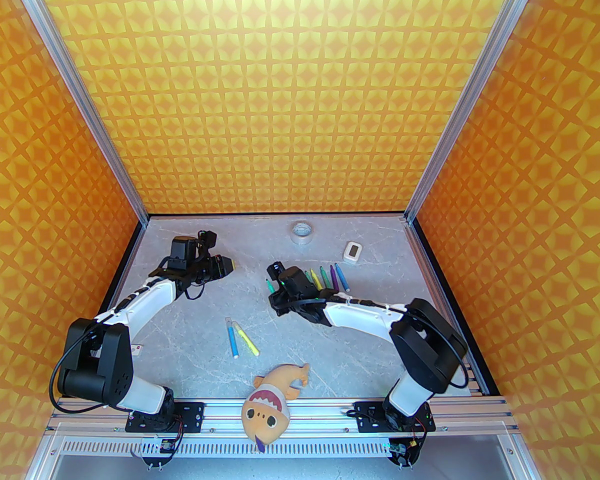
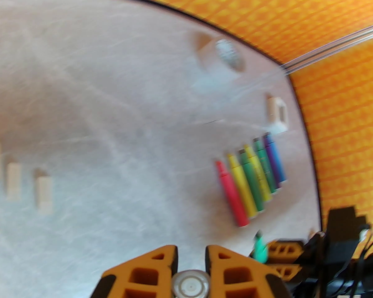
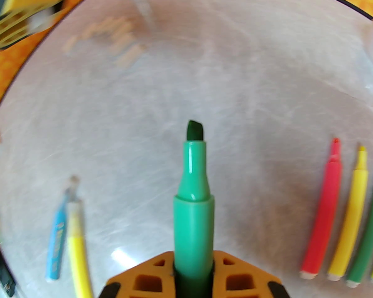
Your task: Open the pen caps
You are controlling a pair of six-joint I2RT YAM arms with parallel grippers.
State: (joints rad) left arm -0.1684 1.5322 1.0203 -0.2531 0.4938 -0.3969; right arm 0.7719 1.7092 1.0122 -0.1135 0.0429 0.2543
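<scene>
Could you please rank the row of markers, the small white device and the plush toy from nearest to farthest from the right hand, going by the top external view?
Measured from the right hand:
1. Row of markers, just to its right.
2. Small white device, farther right, toward the back wall.
3. Plush toy, at the table's near edge, between the arm bases.

The top camera is looking steeply down from behind the arms (image 1: pixel 145 300), taking in the whole table (image 1: pixel 190 348). The left wrist camera is facing across the table toward the marker row (image 2: pixel 251 182) from well off. The right wrist camera is pointing low and close, sharing that row (image 3: pixel 350 213).
</scene>
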